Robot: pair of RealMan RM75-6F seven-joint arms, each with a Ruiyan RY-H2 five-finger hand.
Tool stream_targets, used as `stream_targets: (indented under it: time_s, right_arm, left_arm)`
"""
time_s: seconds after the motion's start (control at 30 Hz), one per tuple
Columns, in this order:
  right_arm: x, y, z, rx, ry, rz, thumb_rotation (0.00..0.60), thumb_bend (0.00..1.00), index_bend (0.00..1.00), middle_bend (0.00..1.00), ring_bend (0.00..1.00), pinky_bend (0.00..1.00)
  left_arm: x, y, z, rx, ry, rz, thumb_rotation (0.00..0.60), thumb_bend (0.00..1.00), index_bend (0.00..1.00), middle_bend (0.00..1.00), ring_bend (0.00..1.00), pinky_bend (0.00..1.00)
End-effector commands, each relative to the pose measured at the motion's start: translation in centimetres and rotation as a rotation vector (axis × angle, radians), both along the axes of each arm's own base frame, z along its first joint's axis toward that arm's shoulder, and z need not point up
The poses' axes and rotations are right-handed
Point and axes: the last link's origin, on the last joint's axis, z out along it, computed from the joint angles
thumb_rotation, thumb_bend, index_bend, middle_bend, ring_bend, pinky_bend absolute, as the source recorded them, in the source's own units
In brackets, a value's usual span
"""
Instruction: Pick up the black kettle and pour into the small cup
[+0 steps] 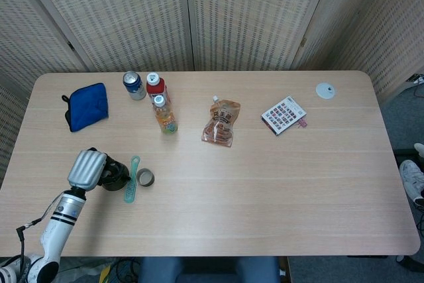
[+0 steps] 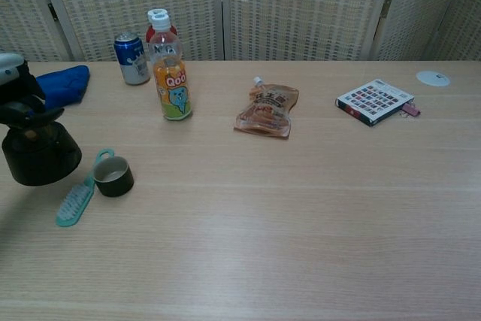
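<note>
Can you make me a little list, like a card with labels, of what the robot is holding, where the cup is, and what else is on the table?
holding: left hand grips the black kettle from above
cup: small cup just right of the kettle, upright, not touching it
beside cup: green brush lying flat
drinks: blue can, orange bottle, red-capped bottle behind it
others: blue pouch, snack pouch, card box, white disc
right hand: not seen
</note>
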Motion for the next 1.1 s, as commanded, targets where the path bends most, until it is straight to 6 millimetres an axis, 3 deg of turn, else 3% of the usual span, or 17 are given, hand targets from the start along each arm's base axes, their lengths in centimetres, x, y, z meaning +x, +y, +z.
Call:
stream_targets:
  time_s: [0.03,0.2,0.53,0.67,1.1]
  right_arm:
    - [0.0,0.0,0.0,0.000,-0.001,0.000,0.600,0.19,0.23,0.32,0.24,0.22]
    - [-0.1,0.1,0.1,-0.004,-0.002,-0.002,0.600,0.19,0.23,0.32,0.24,0.22]
    - [-0.3,0.2,0.2,-0.009,-0.004,-0.009,0.600,0.19,0.23,0.32,0.24,0.22]
    - [-0.4,0.3,0.2,-0.011,-0.004,-0.010,0.600,0.19,0.23,0.32,0.24,0.22]
    - [-0.5,0.3,0.3,-0.014,-0.005,-0.015,0.600,0.19,0.23,0.32,0.24,0.22]
  left_arm:
    - [0.4,0.3,-0.4,-0.008,0.009,-0.012,0.352,0.40,1.00,1.00,1.00,0.49]
    - [0.9,1.0,-0.9,-0.011,0.035,-0.034,0.354,0.40,1.00,1.00,1.00,0.49]
    - [1.4,1.9,-1.3,0.006,0.074,-0.063,0.419,0.40,1.00,1.00,1.00,0.49]
    - [1.4,2.1,-1.3,0.014,0.091,-0.072,0.494,0.40,1.00,1.00,1.00,0.49]
    - [1.7,2.2,-1.6,0.022,0.108,-0.093,0.511,0.40,1.00,1.00,1.00,0.49]
